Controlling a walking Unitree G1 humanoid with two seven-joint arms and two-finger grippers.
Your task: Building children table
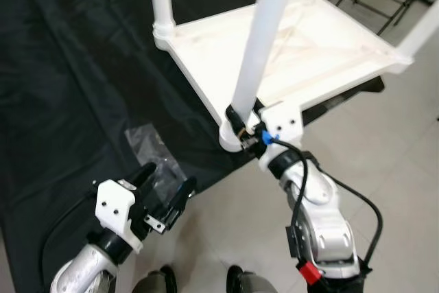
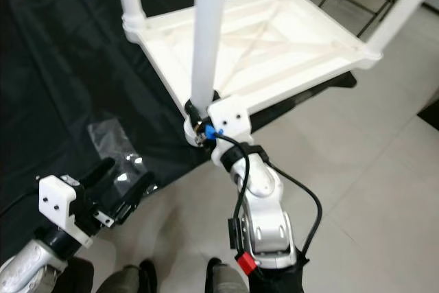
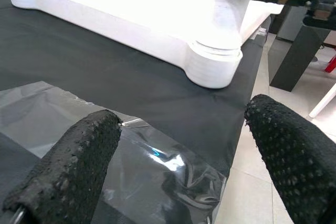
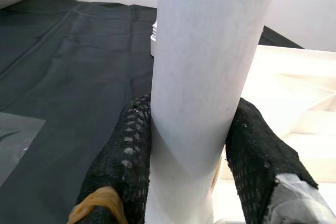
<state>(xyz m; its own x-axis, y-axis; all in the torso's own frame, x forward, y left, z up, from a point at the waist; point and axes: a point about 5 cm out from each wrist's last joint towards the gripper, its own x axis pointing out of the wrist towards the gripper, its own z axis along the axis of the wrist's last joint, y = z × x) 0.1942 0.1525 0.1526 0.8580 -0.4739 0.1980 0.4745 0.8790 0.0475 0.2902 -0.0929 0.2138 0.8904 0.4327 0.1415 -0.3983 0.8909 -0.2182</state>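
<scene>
Table (image 1: 322, 46), white smooth plastic, lies upside down on a black sheet (image 1: 75, 66) over pale floor tiles (image 1: 405, 169); its round near leg (image 1: 264, 39) is clamped between the right gripper (image 1: 241, 123) fingers at the base; the left gripper (image 1: 164, 190) hangs spread above crinkled clear plastic wrap (image 1: 154, 152), holding nothing.

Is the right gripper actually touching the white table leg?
Touching. The right wrist view shows the right gripper with both black fingers pressed against opposite sides of the white table leg, with no gap on either side.
</scene>
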